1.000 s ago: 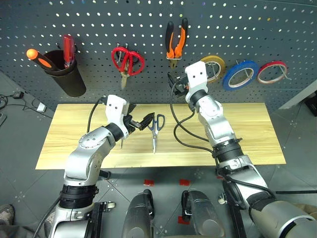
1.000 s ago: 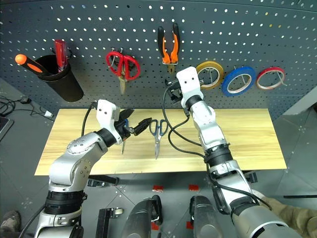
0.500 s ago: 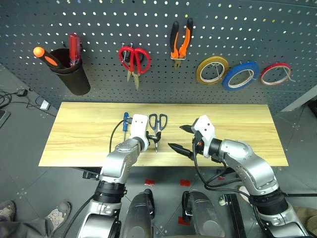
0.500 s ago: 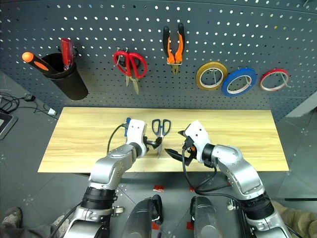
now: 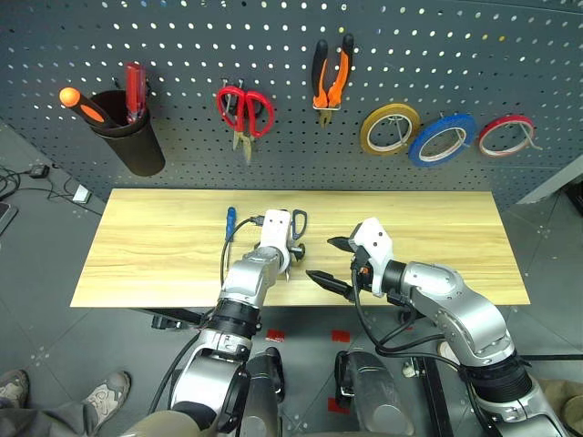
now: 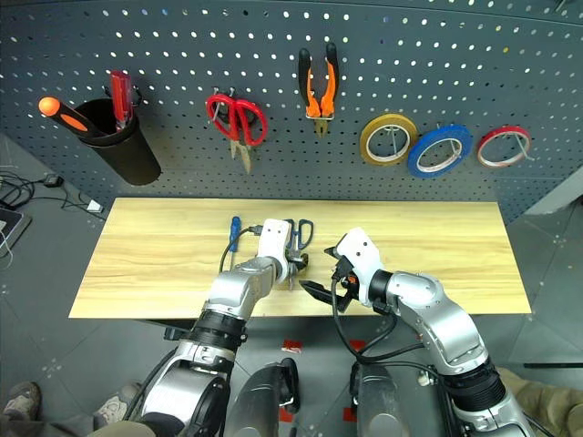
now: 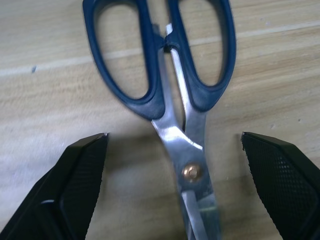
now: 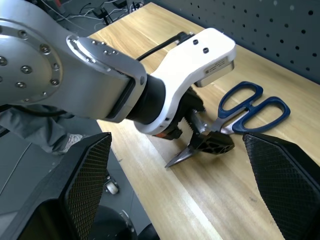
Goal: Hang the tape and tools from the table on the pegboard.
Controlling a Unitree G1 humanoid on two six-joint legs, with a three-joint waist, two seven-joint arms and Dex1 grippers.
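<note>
Blue-handled scissors (image 7: 170, 85) between spread left tool (image 7: 175, 190) fingers, table (image 5: 146, 255) mid-front.

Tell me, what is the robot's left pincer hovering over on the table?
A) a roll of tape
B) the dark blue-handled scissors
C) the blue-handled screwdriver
B: the left pincer stands open with a finger on each side of the dark blue-handled scissors, which lie flat on the table.

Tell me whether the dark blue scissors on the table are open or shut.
Shut. The scissors lie flat on the table; their blades run together past the pivot and the two handle loops sit side by side.
</note>
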